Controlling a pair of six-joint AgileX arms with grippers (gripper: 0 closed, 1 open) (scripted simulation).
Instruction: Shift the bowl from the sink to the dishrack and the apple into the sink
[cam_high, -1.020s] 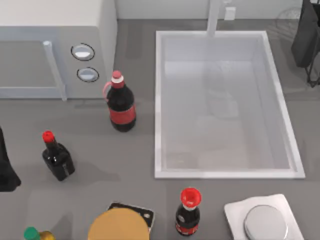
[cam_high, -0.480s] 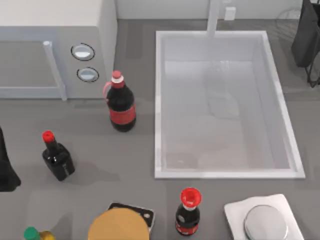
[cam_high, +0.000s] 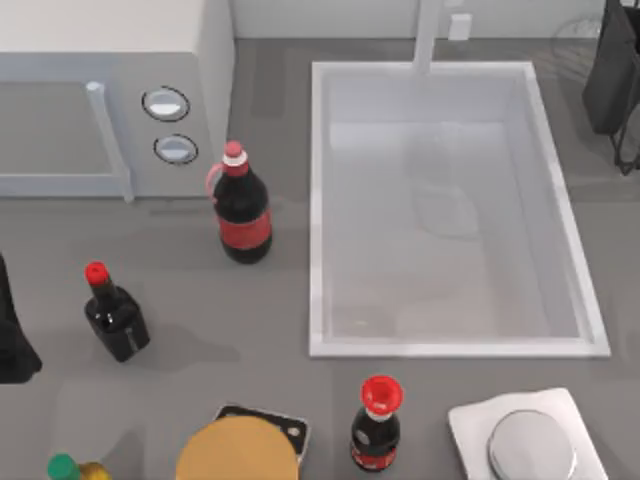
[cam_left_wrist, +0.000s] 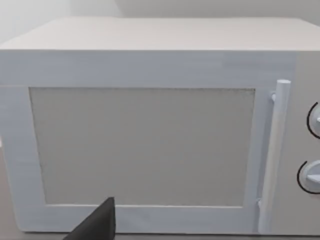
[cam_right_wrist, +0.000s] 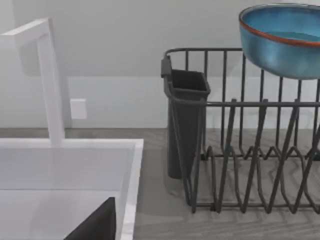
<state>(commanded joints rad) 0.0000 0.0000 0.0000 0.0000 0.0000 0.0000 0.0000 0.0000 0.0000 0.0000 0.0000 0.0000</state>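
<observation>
While above dishrack (cam_right_wrist: 250, 165), bowl (cam_right_wrist: 282, 40) hovers.

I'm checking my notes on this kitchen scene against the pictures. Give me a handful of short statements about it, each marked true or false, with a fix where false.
1. The blue bowl is up at the dishrack, not in the sink. True.
2. The sink holds a red apple. False: nothing lies in its basin.
3. A dark bottle with a red label stands between the microwave and the sink. True.
4. The microwave door is open. False: the left wrist view shows it shut, handle at its edge.
5. A dark utensil holder hangs on the dishrack's end nearest the faucet. True.
6. The round metal lid sits inside the sink. False: it rests on a white board on the counter.
</observation>
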